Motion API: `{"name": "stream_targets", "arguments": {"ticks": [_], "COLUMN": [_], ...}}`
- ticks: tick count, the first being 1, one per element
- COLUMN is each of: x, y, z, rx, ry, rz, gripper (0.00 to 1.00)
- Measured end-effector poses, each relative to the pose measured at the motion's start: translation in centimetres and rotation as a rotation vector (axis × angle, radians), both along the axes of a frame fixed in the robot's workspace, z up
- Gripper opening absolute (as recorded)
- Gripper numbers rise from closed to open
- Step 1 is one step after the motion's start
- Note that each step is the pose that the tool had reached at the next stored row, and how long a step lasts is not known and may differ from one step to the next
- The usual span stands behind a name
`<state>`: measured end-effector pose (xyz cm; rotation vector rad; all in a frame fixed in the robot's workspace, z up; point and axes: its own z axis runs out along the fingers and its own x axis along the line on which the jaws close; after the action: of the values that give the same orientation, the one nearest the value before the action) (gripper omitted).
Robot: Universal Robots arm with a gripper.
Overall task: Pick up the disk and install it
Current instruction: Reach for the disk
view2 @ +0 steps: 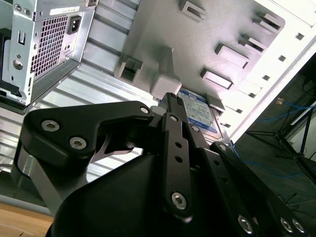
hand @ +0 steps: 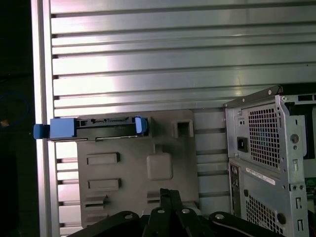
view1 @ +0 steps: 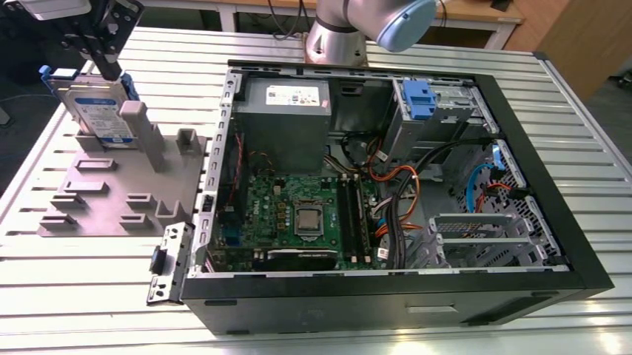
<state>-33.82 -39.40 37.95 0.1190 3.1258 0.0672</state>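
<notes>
The disk (view1: pixel 99 111) stands on edge in a slot of the grey fixture (view1: pixel 109 200), at the exterior view's left. It is silver with a white-and-blue label and blue plastic at its ends. The first wrist view looks down on the disk (hand: pixel 106 127) edge-on, blue tabs at both ends. My gripper (view1: pixel 109 72) hangs just above the disk's top edge, its black fingers drawn together with nothing between them. The fingertips (hand: pixel 169 195) sit over the fixture, apart from the disk. In the second wrist view the disk's label (view2: pixel 200 112) shows just past the fingers (view2: pixel 170 106).
An open computer case (view1: pixel 553 185) lies on the slatted metal table (view1: pixel 79 296), at the exterior view's right of the fixture. Inside are a grey power supply (view1: pixel 286 111), a drive bay with a blue latch (view1: pixel 419 100), a motherboard (view1: pixel 296 214) and loose cables (view1: pixel 395 177). The arm's base (view1: pixel 336 41) stands behind the case.
</notes>
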Motion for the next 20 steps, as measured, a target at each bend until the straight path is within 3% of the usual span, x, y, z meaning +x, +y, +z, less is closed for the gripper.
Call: {"name": "stream_targets", "arguments": {"ticks": [4,14,20], "x": [-0.42,-2.21,-2.49], "y": [0.08,0.98,1.07], "z": [-0.01,-0.18,-0.22], "rx": [0.0000,0.0000,0.0000], "ry": [0.0000,0.0007,0.0008], "rz": [0.000,0.000,0.000], "gripper": [0.11,0.11,0.11]}}
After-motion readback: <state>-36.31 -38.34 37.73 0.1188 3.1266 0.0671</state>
